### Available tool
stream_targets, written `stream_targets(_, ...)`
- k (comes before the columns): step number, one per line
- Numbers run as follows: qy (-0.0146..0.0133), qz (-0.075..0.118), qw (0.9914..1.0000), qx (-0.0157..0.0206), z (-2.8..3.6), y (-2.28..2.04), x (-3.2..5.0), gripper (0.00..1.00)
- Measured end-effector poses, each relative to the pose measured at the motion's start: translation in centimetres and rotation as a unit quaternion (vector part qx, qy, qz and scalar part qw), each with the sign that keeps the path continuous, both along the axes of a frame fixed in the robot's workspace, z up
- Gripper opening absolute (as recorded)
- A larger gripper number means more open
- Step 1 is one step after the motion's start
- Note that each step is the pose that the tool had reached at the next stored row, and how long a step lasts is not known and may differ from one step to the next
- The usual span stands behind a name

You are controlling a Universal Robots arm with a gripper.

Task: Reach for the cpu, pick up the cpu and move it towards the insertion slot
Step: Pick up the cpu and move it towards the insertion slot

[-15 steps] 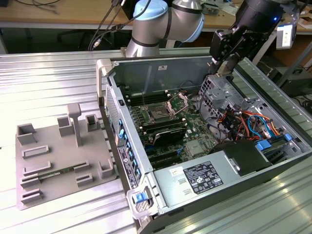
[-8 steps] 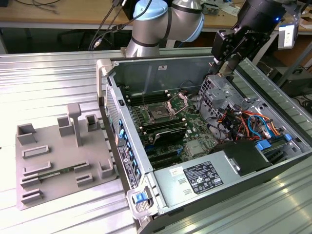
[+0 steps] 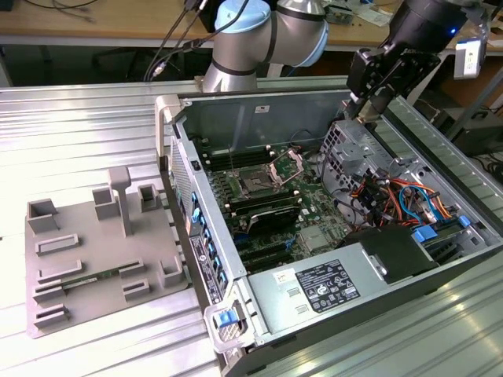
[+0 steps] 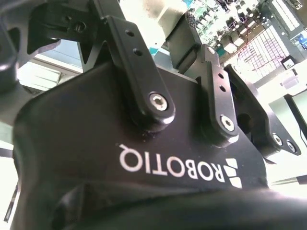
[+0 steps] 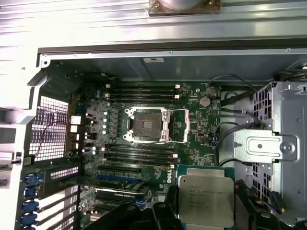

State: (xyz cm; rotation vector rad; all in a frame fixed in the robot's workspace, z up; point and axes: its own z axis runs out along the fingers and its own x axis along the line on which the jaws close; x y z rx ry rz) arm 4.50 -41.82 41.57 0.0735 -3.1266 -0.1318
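The cpu (image 5: 206, 195), a flat silvery square chip, sits between two dark fingers (image 5: 163, 213) in the first wrist view, with my gripper (image 5: 206, 211) shut on it. The insertion slot (image 5: 145, 125) is a dark square socket with its shiny bracket swung open, on the motherboard beyond the chip and apart from it. In the exterior view my gripper (image 3: 369, 110) hangs high over the metal drive cage at the view's right. The insertion slot (image 3: 255, 185) lies lower and toward the view's left, inside the open computer case. The second wrist view shows the gripper's black body (image 4: 144, 143) close up.
Long black memory slots (image 5: 139, 155) flank the socket. A metal drive cage (image 3: 354, 149) and coloured cables (image 3: 401, 196) take up the case's right side, and a power supply lies along its near edge. A grey plastic tray (image 3: 94, 251) lies on the ribbed table, left of the case.
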Motion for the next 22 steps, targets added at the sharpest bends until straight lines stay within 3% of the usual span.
stream_targets(22, 0.0000, 0.000, 1.00000, 0.0000, 0.00, 0.00, 2.61, 0.55)
